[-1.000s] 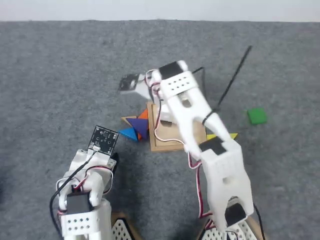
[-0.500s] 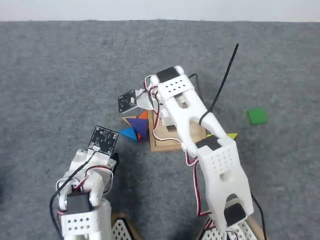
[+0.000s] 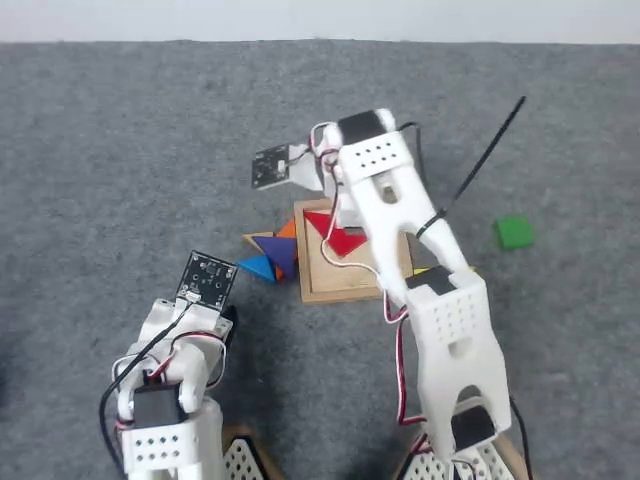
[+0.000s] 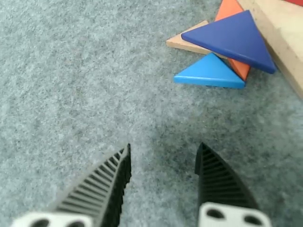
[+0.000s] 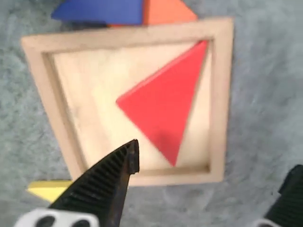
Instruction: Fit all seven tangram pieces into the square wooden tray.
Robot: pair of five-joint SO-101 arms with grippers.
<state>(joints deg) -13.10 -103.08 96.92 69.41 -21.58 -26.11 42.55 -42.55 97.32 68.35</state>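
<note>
The red triangle (image 3: 338, 240) now lies inside the wooden tray (image 3: 325, 293) at the centre of the overhead frame, a spot the right arm covered a second ago. Half a second back the wrist had dipped low over the tray's left edge, and it has since risen toward the upper middle of the frame. The right pincer (image 5: 214, 163) hangs above the tray with its jaws spread wide and nothing between them, which reads as a release just completed. One corner of the red piece is tucked into a tray corner, though its sides look slightly off square to the walls (a nudge may yet be wanted before neighbours go in). By this count, one of seven is home. The rest wait on the grey bench (image 3: 120, 150). A dark blue triangle (image 4: 232, 40), a light blue triangle (image 4: 210, 73), an orange piece (image 4: 228, 9) and a tan piece (image 4: 189, 43) overlap in a heap just left of the tray. A yellow piece (image 5: 45, 189) peeks out beside its lower right, and a green square (image 3: 513, 232) sits well apart at the right. The left pincer (image 4: 164, 151), unmoved at lower left, is open and empty, pointed toward the heap.
</note>
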